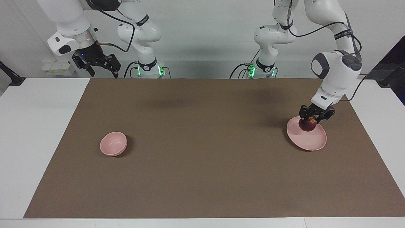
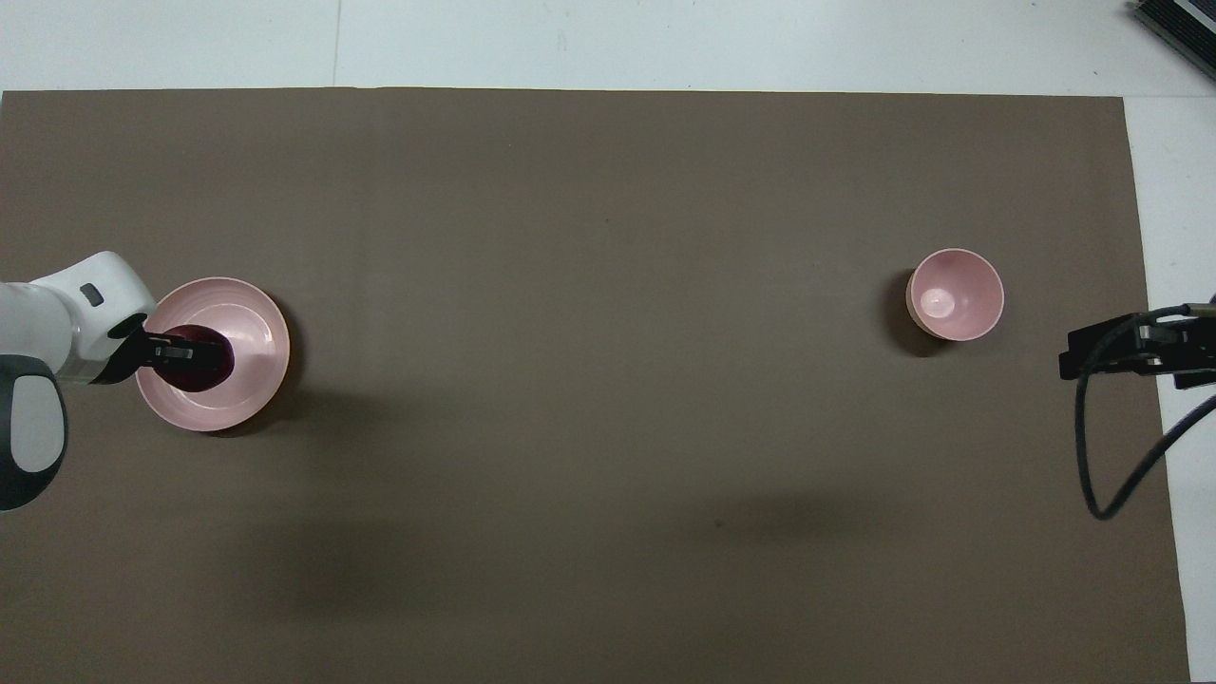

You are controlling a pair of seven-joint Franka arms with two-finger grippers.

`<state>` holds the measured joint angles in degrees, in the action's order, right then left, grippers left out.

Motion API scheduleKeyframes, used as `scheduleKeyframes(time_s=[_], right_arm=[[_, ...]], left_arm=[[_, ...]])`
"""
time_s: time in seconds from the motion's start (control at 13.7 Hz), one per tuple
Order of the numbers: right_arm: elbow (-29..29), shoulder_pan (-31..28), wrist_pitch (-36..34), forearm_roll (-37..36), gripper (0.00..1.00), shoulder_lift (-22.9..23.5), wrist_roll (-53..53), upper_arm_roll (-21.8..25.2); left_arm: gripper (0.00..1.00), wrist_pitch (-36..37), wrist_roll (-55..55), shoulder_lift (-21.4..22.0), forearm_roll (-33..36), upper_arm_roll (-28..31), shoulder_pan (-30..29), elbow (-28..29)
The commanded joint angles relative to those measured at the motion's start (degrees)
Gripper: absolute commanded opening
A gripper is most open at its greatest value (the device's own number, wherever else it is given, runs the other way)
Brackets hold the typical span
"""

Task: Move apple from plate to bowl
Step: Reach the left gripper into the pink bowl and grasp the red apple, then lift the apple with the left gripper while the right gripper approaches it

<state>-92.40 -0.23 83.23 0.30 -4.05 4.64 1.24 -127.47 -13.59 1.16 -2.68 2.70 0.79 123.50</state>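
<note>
Both arms are up: left gripper [image 1: 314, 119] is clamped on the apple [image 1: 307, 125] over the plate [image 1: 311, 141]; right gripper [image 1: 100, 66] waits, fingers spread, well apart from the bowl [image 1: 113, 144].

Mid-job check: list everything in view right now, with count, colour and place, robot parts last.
apple: one, dark red, at the plate, in the left gripper's fingers
plate: one, pale pink, toward the left arm's end of the brown mat
bowl: one, pale pink, empty, toward the right arm's end
brown mat: one, covering the white table
left gripper: black, shut on the apple over the plate
right gripper: black, open, waiting raised by the mat's corner nearest its base
</note>
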Motion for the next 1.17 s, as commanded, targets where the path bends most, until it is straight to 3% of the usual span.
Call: scheduleKeyframes(time_s=[0.0,0.29,0.59,1.1], right_arm=[[-1.38,-0.21,-0.09,1.45,1.0,-1.31,-0.33,-0.1],[-2.6,-0.13,0.26,4.17,1.0,-0.79,1.76,-0.18],[-7.43,1.62,4.13,10.94,1.0,-0.87,15.91,-0.54],[-11.48,4.18,7.38,25.6,1.0,3.08,27.17,-0.54]], left_arm=[[0.0,3.45,0.85,3.4,-6.16,-3.3,0.18,-0.27],[0.0,3.8,4.7,3.76,-19.97,-10.06,0.18,-0.54],[0.0,3.63,7.88,3.58,-35.69,-16.4,0.26,-1.76],[0.0,2.84,7.62,3.14,-59.07,-21.51,0.26,-3.43]])
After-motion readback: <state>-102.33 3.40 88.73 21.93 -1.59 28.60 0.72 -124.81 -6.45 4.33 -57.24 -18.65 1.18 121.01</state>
